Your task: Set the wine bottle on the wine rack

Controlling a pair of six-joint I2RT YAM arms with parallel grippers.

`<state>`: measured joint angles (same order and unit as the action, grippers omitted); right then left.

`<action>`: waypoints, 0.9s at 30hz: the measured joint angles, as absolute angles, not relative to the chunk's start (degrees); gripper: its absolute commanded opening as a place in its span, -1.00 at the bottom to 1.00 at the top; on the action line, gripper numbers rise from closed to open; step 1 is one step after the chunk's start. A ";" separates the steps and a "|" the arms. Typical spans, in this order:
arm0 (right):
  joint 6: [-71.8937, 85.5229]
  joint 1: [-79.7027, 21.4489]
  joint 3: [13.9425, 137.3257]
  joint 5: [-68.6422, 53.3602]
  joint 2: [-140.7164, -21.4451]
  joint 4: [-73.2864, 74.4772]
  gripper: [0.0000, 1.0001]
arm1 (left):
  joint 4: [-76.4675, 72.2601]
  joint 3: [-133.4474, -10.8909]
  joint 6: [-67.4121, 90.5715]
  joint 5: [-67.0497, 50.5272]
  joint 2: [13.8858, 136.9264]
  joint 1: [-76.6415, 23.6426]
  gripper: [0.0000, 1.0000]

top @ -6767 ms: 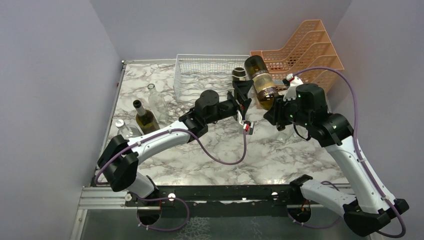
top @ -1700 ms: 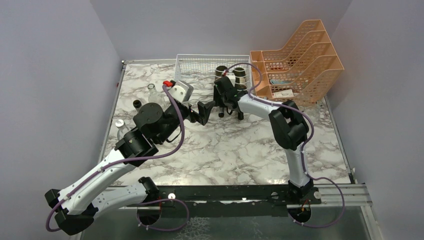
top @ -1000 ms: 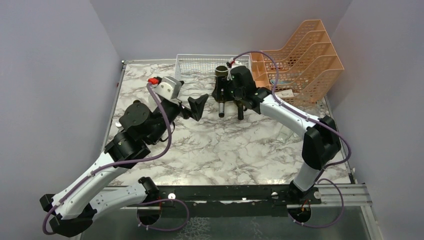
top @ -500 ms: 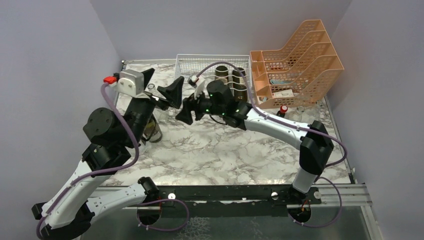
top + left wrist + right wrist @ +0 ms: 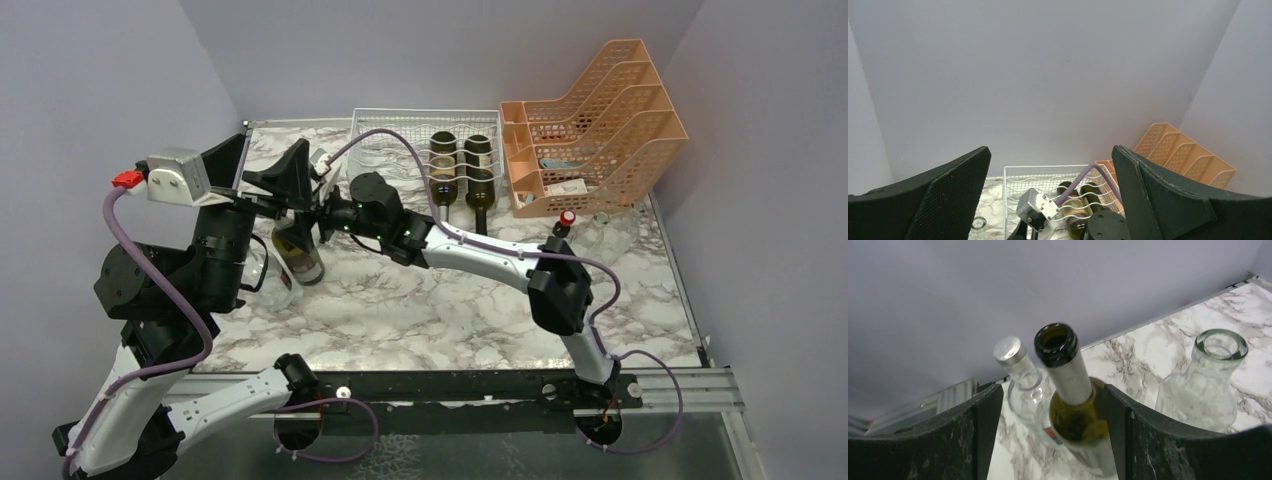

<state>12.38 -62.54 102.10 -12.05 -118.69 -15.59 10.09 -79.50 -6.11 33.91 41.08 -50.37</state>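
Note:
A green wine bottle (image 5: pixel 300 255) with a white label stands upright at the table's left. In the right wrist view its neck and shoulder (image 5: pixel 1075 415) sit between my right gripper's (image 5: pixel 1050 390) fingers, which are open with a gap on the left side. My right arm reaches across the table to it, its gripper (image 5: pixel 312 228) partly hidden. My left gripper (image 5: pixel 258 168) hangs high above that spot, open and empty (image 5: pixel 1050 150). The white wire wine rack (image 5: pixel 385 135) at the back holds two dark bottles (image 5: pixel 443 165) (image 5: pixel 481 170) lying in its cradles.
A clear bottle with a silver cap (image 5: pixel 1015 360) stands just left of the wine bottle, and a clear open-necked glass bottle (image 5: pixel 1208 385) is to its right. The orange tiered tray (image 5: pixel 600 110) is at the back right. A small red-capped item (image 5: pixel 567 217) lies before it.
My right arm has reached further left and its open fingers now flank the standing wine bottle. My left arm has lifted and swung left, still open.

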 measured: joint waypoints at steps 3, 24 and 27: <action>10.96 -63.07 107.68 -10.04 -123.59 -15.88 0.45 | 10.66 -79.55 -6.72 34.76 40.71 -50.37 0.98; 0.97 -64.90 110.89 -5.32 -128.49 -19.20 -0.97 | 16.56 -80.31 -6.90 37.39 39.22 -50.37 0.98; 0.32 -65.19 105.27 -4.47 -124.57 -20.32 -0.98 | 17.06 -80.31 -6.63 37.39 39.22 -50.37 0.98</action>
<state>0.32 -65.19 105.27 -4.47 -124.57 -20.32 17.06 -80.31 -6.63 37.39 39.22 -50.37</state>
